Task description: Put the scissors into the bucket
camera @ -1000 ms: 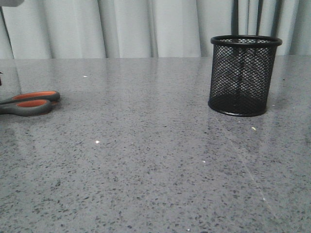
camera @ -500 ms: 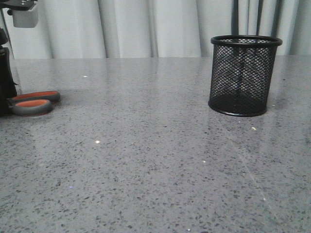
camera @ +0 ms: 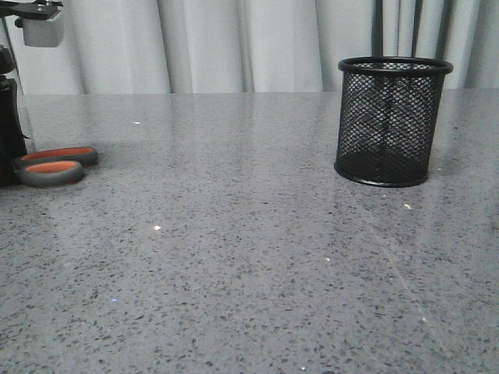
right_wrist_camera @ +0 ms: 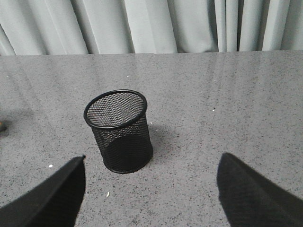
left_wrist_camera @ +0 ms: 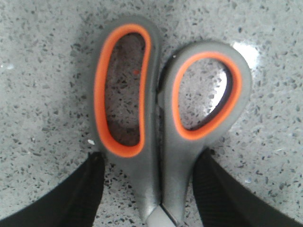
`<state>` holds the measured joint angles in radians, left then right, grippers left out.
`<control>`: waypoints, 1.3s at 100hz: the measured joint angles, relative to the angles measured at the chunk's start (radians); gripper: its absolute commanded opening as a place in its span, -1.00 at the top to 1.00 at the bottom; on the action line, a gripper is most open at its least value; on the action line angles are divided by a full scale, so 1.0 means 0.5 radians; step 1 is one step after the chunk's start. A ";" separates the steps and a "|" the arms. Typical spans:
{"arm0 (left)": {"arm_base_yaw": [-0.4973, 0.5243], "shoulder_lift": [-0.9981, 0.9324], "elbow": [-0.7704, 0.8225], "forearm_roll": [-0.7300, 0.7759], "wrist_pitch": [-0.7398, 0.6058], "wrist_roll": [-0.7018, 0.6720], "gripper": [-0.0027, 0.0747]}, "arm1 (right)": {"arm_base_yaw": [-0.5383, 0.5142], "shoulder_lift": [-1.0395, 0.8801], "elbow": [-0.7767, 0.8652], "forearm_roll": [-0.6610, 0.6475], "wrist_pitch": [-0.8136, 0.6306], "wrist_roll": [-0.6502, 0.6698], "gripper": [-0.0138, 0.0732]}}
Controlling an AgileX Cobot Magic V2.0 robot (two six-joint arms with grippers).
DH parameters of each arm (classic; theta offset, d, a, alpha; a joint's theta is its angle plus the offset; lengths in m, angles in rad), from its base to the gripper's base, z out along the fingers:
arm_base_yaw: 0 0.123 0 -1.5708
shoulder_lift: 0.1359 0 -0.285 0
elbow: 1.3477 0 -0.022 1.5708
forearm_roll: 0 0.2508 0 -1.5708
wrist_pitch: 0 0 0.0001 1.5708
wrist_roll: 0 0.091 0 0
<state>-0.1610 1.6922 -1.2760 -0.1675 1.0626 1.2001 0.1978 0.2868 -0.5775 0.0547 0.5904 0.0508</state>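
The scissors (left_wrist_camera: 156,118) lie flat on the table, with dark grey handles lined orange inside the loops. My left gripper (left_wrist_camera: 150,158) is open, one finger on each side of the scissors' neck just below the loops, with a gap on both sides. In the front view the handles (camera: 53,164) lie at the far left, and the arm's black body (camera: 8,136) hides the blades. The bucket (camera: 392,121), a black wire-mesh cup, stands upright at the right and looks empty. My right gripper (right_wrist_camera: 152,158) is open and empty, back from the bucket (right_wrist_camera: 120,130).
The table is grey speckled stone (camera: 249,257) with a few small white crumbs (camera: 407,206). Grey curtains (camera: 234,43) hang behind the far edge. A small grey box on the left arm (camera: 40,29) shows at the top left.
My left arm has come into the front view at the far left and lowered over the scissors' blades. In the last half second it barely moved. The bucket stays put.
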 measured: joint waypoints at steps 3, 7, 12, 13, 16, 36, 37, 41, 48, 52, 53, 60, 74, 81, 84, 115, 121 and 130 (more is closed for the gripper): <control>0.000 0.000 0.000 0.000 0.003 0.000 -0.08 | 0.000 0.000 0.000 0.000 0.000 0.000 -0.51; 0.000 0.000 0.000 0.000 0.003 0.000 -0.08 | 0.000 0.000 0.000 0.000 0.000 0.000 -0.51; 0.000 0.002 0.000 0.000 0.011 0.000 -0.07 | 0.000 0.000 0.000 0.000 0.000 0.000 -0.51; 0.000 0.002 0.000 0.000 0.011 0.000 -0.06 | 0.000 0.000 0.000 0.000 -0.004 0.000 -0.51; 0.000 0.002 0.000 0.000 0.016 0.000 -0.03 | 0.000 0.000 0.000 0.000 -0.005 0.000 -0.51; 0.000 0.002 0.000 0.000 0.078 0.000 0.53 | 0.000 0.000 0.000 0.000 -0.026 0.000 -0.51; 0.000 0.002 0.000 0.000 0.079 0.000 0.57 | 0.000 0.000 0.000 0.000 -0.026 0.000 -0.51; 0.000 0.002 0.000 -0.004 0.090 -0.003 0.67 | 0.000 0.000 0.000 0.000 -0.031 0.000 -0.51; 0.000 0.002 -0.004 -0.007 0.094 -0.003 0.77 | 0.000 0.000 0.000 0.000 -0.033 0.000 -0.51; 0.000 0.002 -0.003 -0.007 0.094 -0.003 0.80 | 0.000 0.000 0.000 0.000 -0.036 0.000 -0.51; 0.000 0.002 -0.003 -0.007 0.094 -0.003 0.81 | 0.000 0.000 0.000 0.000 -0.036 0.000 -0.51; 0.000 -0.003 -0.003 -0.007 0.094 -0.003 0.82 | 0.000 0.000 0.000 0.000 -0.036 0.000 -0.51; 0.000 -0.047 0.013 0.011 0.087 -0.003 0.82 | 0.000 0.000 0.000 0.000 -0.036 0.000 -0.51; 0.000 -0.085 0.032 0.035 0.116 -0.003 0.82 | 0.000 0.000 0.000 0.014 -0.046 0.000 -0.51; 0.000 -0.104 0.036 0.040 0.116 -0.003 0.82 | 0.000 0.000 0.000 0.024 -0.052 0.000 -0.51; 0.000 -0.335 0.038 -0.034 0.026 -0.003 0.82 | 0.000 0.000 0.000 0.196 -0.082 0.000 -0.51; 0.000 -0.384 0.038 -0.100 -0.002 -0.003 0.82 | 0.000 0.000 0.000 0.311 -0.082 -0.021 -0.51; -0.040 -0.454 -0.005 -0.165 -0.045 -0.003 0.82 | 0.000 0.020 0.000 0.620 -0.087 -0.234 -0.51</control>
<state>-0.1809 1.4650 -1.2783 -0.2502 1.0400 1.1984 0.1978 0.2968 -0.5775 0.3646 0.5469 -0.0661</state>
